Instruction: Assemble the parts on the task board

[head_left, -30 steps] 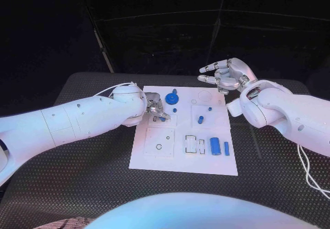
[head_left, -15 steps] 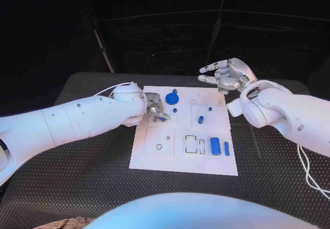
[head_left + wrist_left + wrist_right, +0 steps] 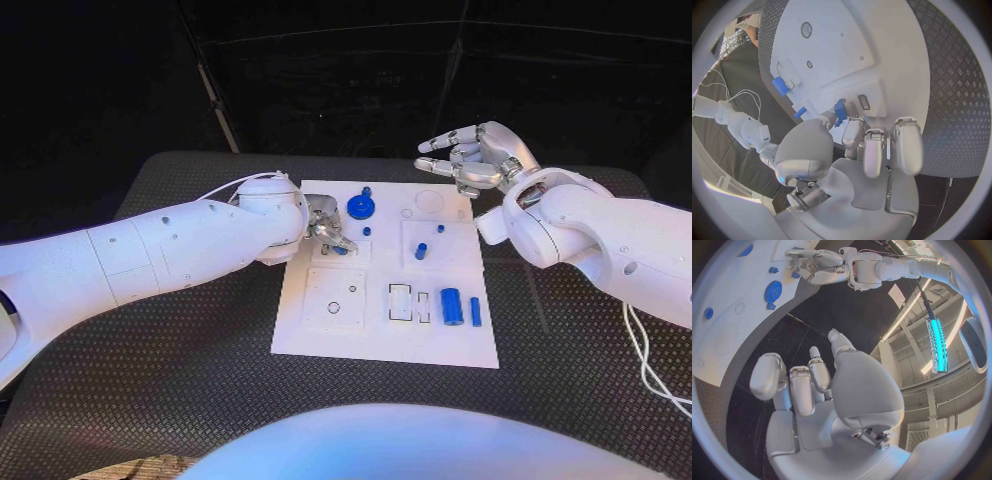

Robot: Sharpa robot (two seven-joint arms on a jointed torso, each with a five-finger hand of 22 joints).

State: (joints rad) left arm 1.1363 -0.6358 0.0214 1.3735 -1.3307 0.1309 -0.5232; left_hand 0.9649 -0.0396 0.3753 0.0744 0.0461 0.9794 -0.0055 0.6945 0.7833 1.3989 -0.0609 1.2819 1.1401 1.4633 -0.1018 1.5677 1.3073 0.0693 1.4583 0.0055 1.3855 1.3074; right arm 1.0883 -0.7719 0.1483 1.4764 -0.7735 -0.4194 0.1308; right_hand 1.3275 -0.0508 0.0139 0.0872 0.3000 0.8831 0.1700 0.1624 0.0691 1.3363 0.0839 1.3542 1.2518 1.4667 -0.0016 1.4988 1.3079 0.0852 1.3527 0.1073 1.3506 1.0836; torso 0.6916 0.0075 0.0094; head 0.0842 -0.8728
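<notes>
In the middle of the black table (image 3: 173, 400) lies the white task board (image 3: 382, 345), long side running away from the robot.

Nearest end of the board: a blue cylinder (image 3: 450, 305) lying on its side, a thin blue bar (image 3: 475, 311) just beside it, and pale rectangular recesses to their left.

Middle: a short blue peg (image 3: 421, 251) standing upright, with a smaller blue stud (image 3: 365, 231) apart from it.

Left edge, middle: the left hand (image 3: 326, 224) is held above the board, fingers curled down, pinching a small blue piece (image 3: 840, 111) at the fingertips.

Far end: a round blue gear (image 3: 361, 209), with a small blue knob (image 3: 366, 190) just beyond it.

Beyond the far right corner: the right hand (image 3: 473, 158), raised off the board, fingers loosely spread, holding nothing.
</notes>
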